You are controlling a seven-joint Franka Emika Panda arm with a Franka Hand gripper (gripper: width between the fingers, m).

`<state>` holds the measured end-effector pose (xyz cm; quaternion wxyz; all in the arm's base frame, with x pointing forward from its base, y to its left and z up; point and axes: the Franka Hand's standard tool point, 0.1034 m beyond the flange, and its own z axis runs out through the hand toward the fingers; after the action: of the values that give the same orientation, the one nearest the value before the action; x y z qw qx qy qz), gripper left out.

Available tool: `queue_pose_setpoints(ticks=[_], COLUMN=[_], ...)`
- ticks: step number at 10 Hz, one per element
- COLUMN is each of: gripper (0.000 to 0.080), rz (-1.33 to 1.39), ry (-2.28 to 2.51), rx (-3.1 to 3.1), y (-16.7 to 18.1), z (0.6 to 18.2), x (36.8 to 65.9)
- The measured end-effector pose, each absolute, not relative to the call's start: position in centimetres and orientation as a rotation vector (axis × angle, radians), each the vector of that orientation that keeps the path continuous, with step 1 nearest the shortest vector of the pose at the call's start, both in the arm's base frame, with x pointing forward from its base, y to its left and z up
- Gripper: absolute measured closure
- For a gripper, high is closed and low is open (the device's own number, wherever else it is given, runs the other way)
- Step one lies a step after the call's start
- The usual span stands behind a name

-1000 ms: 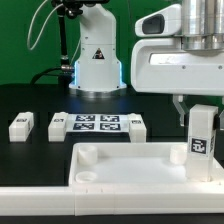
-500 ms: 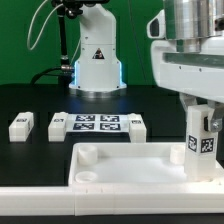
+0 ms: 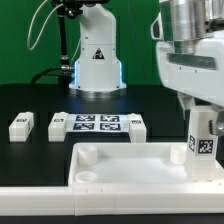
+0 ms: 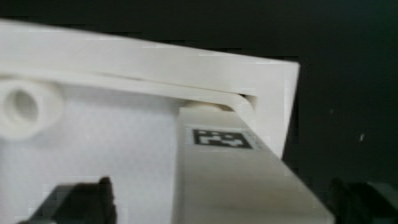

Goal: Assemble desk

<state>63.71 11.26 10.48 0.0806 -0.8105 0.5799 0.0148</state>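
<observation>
The tabletop (image 3: 130, 165) lies open side up on the black table (image 3: 30, 150), against the white rail (image 3: 60, 205) on its near side. One leg (image 3: 203, 138) stands upright in the tabletop's near corner, at the exterior view's right, its tag turned towards that camera. In the wrist view the foot of the leg sits right in that rimmed corner.

The gripper (image 3: 202, 110) hangs straight over the leg. Its dark fingers (image 4: 80, 200) show to either side of the leg in the wrist view, but I cannot tell whether they are clamped on it or slack.

Behind the tabletop lies the marker board (image 3: 97, 124), with three loose legs (image 3: 20, 126) flat in the same row. Two of them lie just beside the board's ends.
</observation>
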Motion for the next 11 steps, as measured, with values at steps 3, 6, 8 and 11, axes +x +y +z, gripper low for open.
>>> queue_pose_setpoints(ticks=[3,6,8,11], gripper=[0.0152,0.0151,0.0151,0.0165], rz=[0.008,-0.019,-0.157,-0.178], ry=[1.195,0.908,0.296,0.270], rx=[-2.721,-2.832,-3.030,-3.032], y=[11.14,11.06,11.13,11.09], z=[10.76,10.76,10.76,10.37], x=[63.92,63.93,64.49,64.29])
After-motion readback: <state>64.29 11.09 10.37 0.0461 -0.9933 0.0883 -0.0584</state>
